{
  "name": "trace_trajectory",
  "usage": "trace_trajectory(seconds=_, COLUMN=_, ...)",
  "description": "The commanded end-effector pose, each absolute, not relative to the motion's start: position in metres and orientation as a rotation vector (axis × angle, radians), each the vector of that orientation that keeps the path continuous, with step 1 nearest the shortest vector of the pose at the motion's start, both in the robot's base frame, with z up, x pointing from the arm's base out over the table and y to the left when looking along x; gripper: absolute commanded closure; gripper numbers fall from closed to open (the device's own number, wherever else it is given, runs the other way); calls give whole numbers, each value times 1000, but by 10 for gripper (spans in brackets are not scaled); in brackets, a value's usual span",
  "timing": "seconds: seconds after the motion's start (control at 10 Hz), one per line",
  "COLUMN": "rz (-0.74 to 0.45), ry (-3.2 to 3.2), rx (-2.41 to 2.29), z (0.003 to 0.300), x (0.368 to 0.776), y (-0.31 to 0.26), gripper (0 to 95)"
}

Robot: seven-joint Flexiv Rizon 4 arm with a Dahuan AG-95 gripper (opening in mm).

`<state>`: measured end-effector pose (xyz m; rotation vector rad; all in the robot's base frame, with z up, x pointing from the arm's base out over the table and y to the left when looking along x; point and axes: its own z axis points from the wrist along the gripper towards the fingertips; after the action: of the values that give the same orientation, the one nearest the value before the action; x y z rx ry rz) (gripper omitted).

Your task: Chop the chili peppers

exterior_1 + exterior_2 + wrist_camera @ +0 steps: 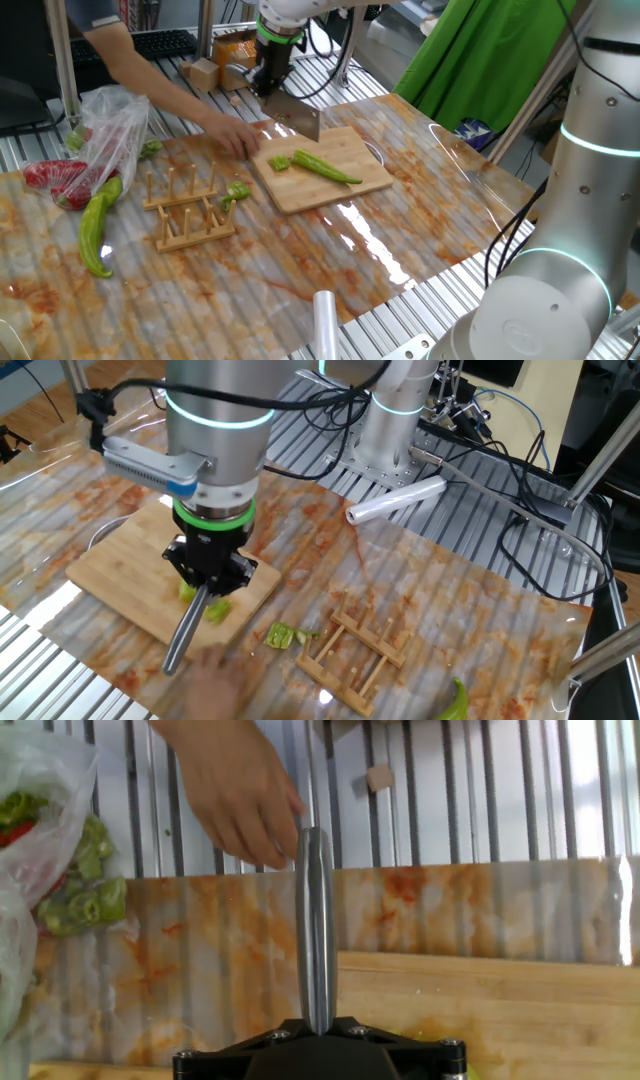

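The pincer (268, 80) hangs point-down over the far edge of the cutting board (345, 185), clamped tight on the steel handle (315, 930) of a cleaver (296, 117). The broad blade tilts down just above the board's back corner, not touching the food from what I can see. In the hand view the handle runs straight up the middle from the black jaws, which sit closed against it.

On the board lies one long chili pepper (325, 167), glossy and dark green, slanting across the wood. Just beside its blunt end sits a short cut chunk (279, 162). From the other fixed view the arm hides most of this, and only bits of green show under the pincer.

A person's hand (232, 136) reaches in across the desk (400, 250), near the board's left corner and close to the blade. In the hand view its fingers sit right beside the tip of the handle; I cannot tell if they touch.

Off the board, another green piece (237, 191) rests against a small wooden rack (190, 215). Further left lies a thicker, paler curved pepper (97, 225), next to a clear plastic bag (100, 135) with red peppers (55, 180) inside. A roll of clear film (396, 499) lies on the slatted part of the desk.
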<state>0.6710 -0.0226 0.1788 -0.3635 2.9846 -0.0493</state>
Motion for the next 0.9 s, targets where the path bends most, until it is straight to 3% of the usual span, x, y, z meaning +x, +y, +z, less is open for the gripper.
trace_trajectory(seconds=0.1, rz=-24, ry=2983, rx=-364, z=182, x=700, y=-16, gripper=950)
trace_trajectory(seconds=0.9, rz=86, ry=2974, rx=-356, z=183, x=697, y=-14, gripper=950)
